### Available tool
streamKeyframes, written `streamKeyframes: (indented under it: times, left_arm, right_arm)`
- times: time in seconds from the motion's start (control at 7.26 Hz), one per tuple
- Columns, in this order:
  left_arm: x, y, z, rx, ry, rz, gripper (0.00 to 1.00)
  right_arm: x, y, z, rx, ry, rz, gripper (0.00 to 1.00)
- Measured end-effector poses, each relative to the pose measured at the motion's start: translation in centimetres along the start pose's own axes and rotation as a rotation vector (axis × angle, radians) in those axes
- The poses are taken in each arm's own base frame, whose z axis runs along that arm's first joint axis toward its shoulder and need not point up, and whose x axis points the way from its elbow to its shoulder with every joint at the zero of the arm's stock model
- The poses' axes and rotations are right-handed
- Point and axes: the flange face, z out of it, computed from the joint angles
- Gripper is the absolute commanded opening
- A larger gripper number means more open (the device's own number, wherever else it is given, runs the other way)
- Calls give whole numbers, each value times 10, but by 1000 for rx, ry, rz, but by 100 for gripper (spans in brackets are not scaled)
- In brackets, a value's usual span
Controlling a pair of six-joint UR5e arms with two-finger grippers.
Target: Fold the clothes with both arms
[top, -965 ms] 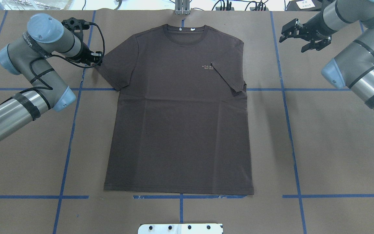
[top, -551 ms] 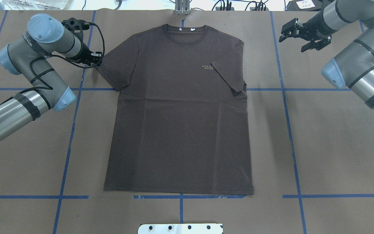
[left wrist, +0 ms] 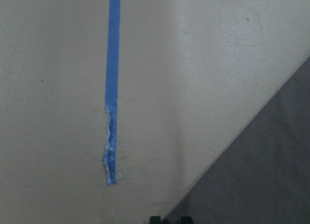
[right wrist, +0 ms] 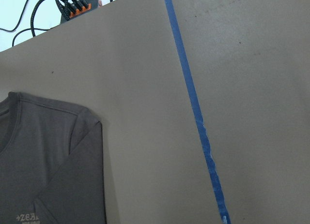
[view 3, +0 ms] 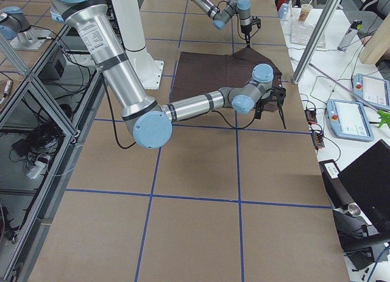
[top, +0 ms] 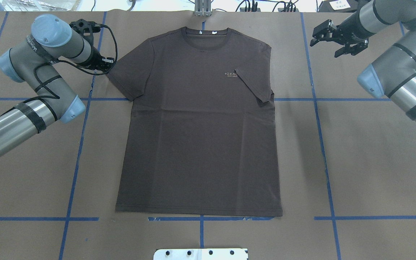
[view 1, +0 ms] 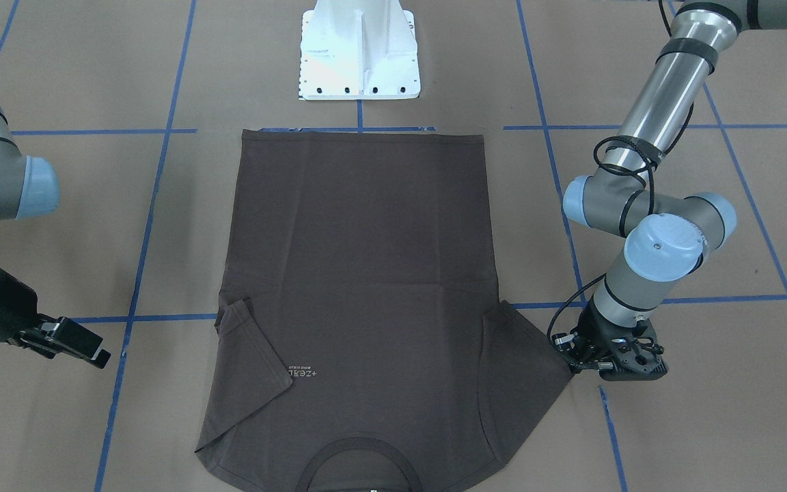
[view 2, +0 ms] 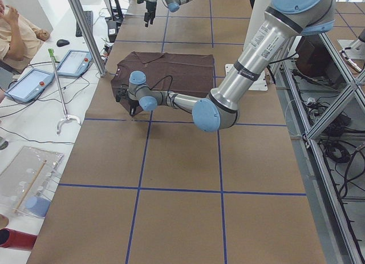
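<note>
- The white base plate [top: 200, 254] sits at the near edge of the table [top: 374, 162], in line with the shirt's middle.
- Just beyond it, the dark brown-grey T-shirt [top: 197, 151] lies flat and front up. Its hem [top: 199, 212] is nearest the robot, just beside a blue tape line [top: 31, 219].
- Farther on, the sleeve on the robot's right [top: 253, 85] is folded in over the chest, its edge reaching the pale logo [top: 231, 74]. The sleeve on the robot's left [top: 130, 72] lies spread out flat.
- The left gripper [top: 103, 68] is low at the outer corner of this spread sleeve. Whether its fingers are parted or pinch the cloth cannot be told.
- The right gripper [top: 325, 47] hangs over bare table, well to the side of the shirt's shoulder, with its fingers spread wide and holding nothing.
- Farthest off, the collar [top: 206, 36] with its white neck tags [top: 214, 32] lies near the table's far edge.
</note>
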Motion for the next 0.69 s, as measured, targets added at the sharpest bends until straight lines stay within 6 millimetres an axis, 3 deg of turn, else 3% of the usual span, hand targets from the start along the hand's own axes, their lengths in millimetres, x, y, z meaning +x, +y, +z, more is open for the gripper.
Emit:
streamKeyframes:
  times: [0.28,0.55,0.69]
  left_arm:
    - [11,-6,-6,7,13,2,0]
    - [11,-8,-8,4,18,4,42]
    - [7,-9,-8,3,15,2,46]
  right_arm:
    - [-1,0,0,-1,-1,0,100]
    - [-1,0,0,-2,0,1,100]
    - [0,0,0,-3,1,1,100]
